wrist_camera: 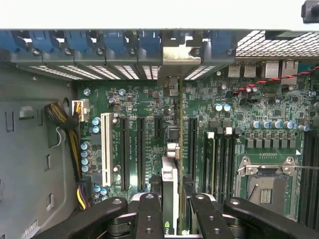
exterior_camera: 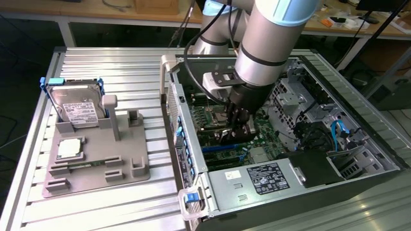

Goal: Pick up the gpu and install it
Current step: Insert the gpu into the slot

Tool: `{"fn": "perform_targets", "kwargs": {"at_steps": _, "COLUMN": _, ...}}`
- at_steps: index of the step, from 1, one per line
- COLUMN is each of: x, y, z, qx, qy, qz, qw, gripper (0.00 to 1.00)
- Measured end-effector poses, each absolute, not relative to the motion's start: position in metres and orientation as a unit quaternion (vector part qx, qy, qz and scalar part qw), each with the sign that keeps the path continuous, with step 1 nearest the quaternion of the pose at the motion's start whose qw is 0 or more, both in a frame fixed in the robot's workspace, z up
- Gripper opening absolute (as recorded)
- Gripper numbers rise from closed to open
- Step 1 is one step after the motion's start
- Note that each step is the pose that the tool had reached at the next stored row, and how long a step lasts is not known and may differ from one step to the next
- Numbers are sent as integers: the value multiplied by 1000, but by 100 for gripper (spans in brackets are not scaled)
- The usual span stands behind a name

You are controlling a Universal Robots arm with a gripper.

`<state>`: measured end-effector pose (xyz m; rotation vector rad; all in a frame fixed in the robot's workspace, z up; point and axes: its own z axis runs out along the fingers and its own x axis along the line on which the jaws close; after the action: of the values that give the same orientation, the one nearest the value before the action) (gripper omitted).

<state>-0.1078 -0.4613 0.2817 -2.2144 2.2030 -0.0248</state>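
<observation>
alignment is what this step seems to turn on: the gpu (wrist_camera: 170, 174) stands on edge over the motherboard (wrist_camera: 149, 99), running along the gap between the long black expansion slots (wrist_camera: 123, 149). its silvery metal end (wrist_camera: 174, 59) sits close to the vented rear wall of the computer case (exterior_camera: 192, 159). to do this well, i judge that the card has to stay plumb, with its lower edge parallel to the slot and the metal end in line with the rear opening. a push should then go straight down, never sideways. whether the contacts have entered the slot i cannot tell.

the gripper (wrist_camera: 172, 199) pinches the gpu from both flat sides, with its fingers (wrist_camera: 149, 214) pressed against the card. in the exterior view the arm (exterior_camera: 270, 43) comes in from 12 o'clock and points nearly straight down into the open case, so the gripper (exterior_camera: 236, 126) is low over the board's middle and the dark card (exterior_camera: 231, 136) is between its tips.

at 9 o'clock from the case — well apart — a grey fixture (exterior_camera: 128, 168) holds the hard drive (exterior_camera: 76, 108) and the cpu chip (exterior_camera: 69, 148).
</observation>
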Motion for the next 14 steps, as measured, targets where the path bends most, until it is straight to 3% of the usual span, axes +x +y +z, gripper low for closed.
{"fn": "perform_targets", "kwargs": {"at_steps": 14, "x": -112, "y": -461, "z": 277, "qx": -709, "qy": 705, "qz": -8, "qw": 9, "gripper": 27}}
